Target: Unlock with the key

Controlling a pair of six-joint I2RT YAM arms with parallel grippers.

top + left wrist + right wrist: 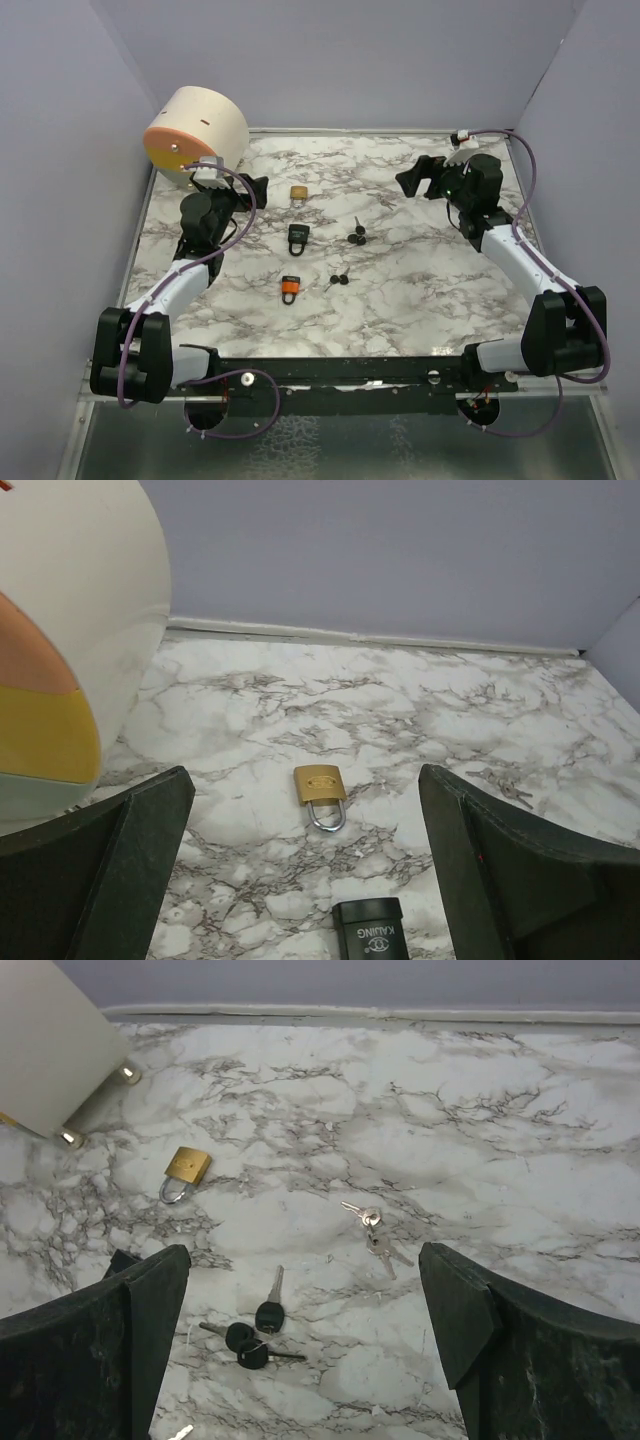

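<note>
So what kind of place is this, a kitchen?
Probably a robot practice booth, not a kitchen: plain walls box in a marble-look table, a left arm and right arm are bolted at its near edge, and a brass padlock and black keys lie on it.

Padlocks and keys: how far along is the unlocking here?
Done: nothing visible; the brass padlock, black padlock and orange padlock lie apart from the keys. In hand: nothing; left gripper and right gripper are open and empty. Left: grasp a key, insert, turn.
</note>
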